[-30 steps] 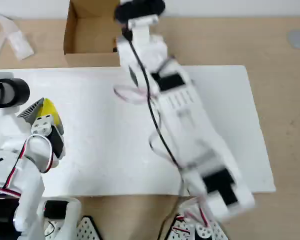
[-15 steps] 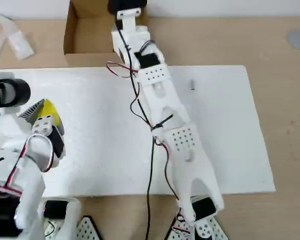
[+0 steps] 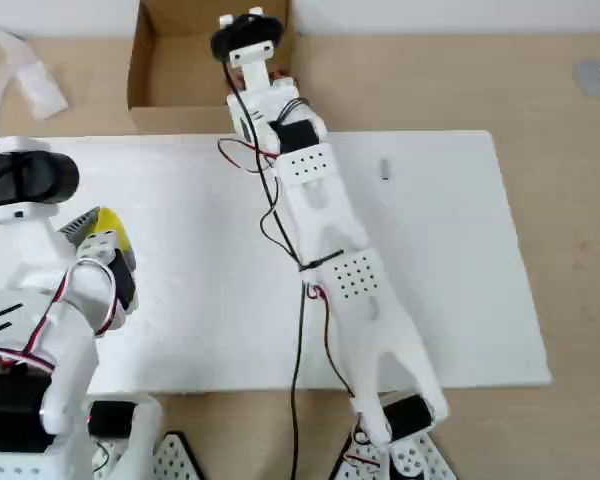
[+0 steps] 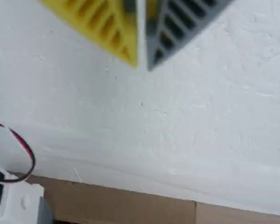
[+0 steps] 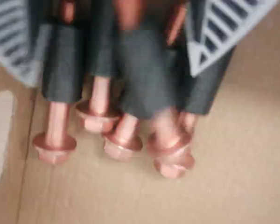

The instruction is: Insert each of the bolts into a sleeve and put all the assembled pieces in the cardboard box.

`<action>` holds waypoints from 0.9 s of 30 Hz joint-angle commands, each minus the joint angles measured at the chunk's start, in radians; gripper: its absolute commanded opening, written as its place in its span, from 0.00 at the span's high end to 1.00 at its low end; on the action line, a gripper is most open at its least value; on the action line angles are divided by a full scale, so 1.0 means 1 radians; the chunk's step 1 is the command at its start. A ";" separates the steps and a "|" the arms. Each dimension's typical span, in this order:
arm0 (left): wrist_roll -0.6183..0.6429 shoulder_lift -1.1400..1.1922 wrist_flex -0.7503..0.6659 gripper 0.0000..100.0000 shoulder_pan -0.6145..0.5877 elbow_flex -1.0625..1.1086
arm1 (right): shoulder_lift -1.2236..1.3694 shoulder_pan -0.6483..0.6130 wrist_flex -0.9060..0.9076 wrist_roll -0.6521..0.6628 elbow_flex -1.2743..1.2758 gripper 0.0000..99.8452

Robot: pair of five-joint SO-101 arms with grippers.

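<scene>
Right arm (image 3: 325, 220) has stretched farther over the cardboard box (image 3: 155, 90) at the bench's (image 3: 570, 200) far edge.
Left wrist: left fingers (image 4: 102, 23) pressed together, empty, above white board (image 4: 200, 130).
Right wrist: right fingers (image 5: 219, 32) spread wide, straddling sleeved bolts (image 5: 140, 79) lying in the box.

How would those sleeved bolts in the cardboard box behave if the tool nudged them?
They'd probably roll: the sleeved bolts are round and lie loose on the floor of the cardboard box. Their flanged heads may make them curve rather than run straight. The copper-coloured metal suggests they're heavy for their size.
</scene>
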 commanded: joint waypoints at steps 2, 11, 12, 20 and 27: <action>-0.060 -0.004 -0.014 0.99 -0.015 0.005 | -0.096 -0.007 0.129 0.006 -0.085 0.72; -0.170 -0.216 0.034 0.99 -0.015 0.063 | -0.555 -0.008 0.715 0.009 -0.084 0.90; -0.170 -0.266 0.031 0.99 -0.015 0.086 | -0.598 -0.007 0.783 0.011 -0.084 0.95; -0.170 -0.630 -0.011 0.99 -0.014 0.379 | -0.881 0.041 0.879 0.009 -0.053 0.99; -0.170 -0.619 -0.129 0.99 -0.037 0.575 | -1.320 -0.021 0.881 0.006 0.521 0.99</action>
